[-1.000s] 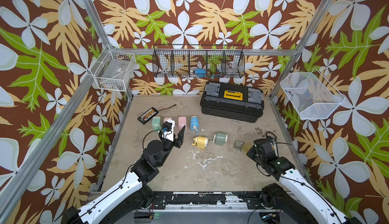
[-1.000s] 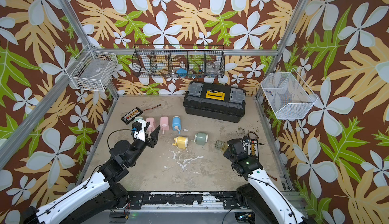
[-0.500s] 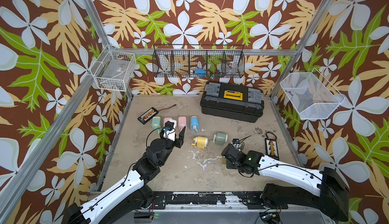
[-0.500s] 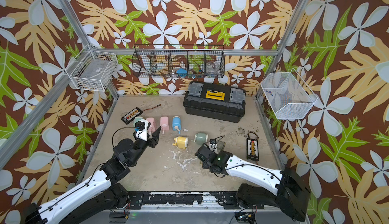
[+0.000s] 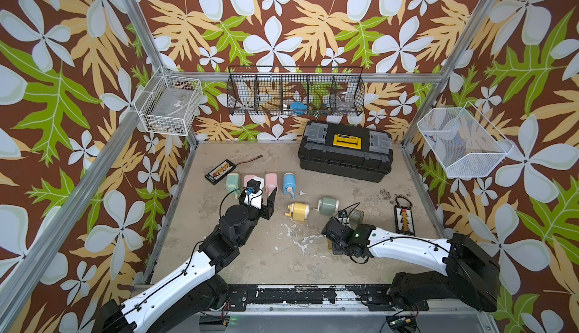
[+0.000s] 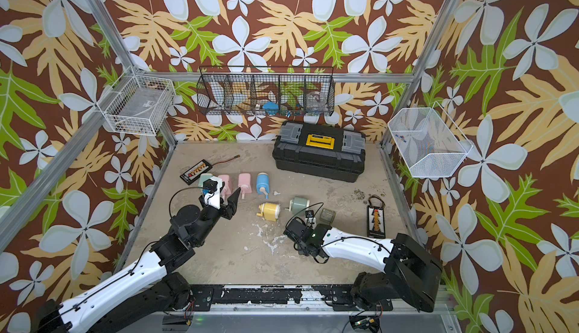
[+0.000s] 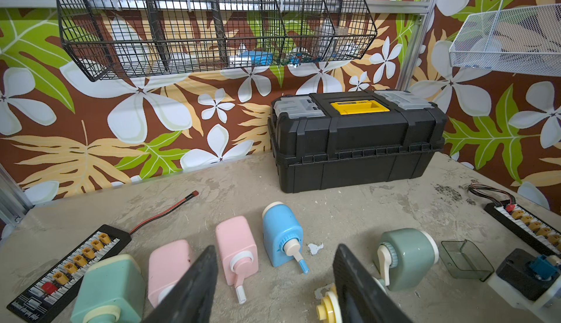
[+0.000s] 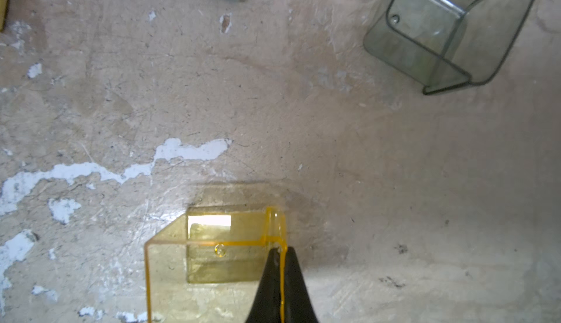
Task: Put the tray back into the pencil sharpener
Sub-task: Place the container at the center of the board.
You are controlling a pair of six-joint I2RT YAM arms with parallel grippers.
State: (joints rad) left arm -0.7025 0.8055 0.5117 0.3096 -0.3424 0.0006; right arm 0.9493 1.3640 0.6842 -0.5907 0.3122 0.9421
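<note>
Pinching yellow tray, right tool, wrist view

Bright even overhead light, soft shadows, wrist views bowed at edges, close black jaws blurred

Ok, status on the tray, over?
Right jaws shut on yellow tray wall. Left jaws open, empty. Nothing between tray and yellow sharpener. Grey tray lies aside.

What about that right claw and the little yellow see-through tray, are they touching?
Touching. The right wrist view shows the right claw pinched shut on the thin side wall of the yellow tray, with the wall caught between its two black tips.
</note>
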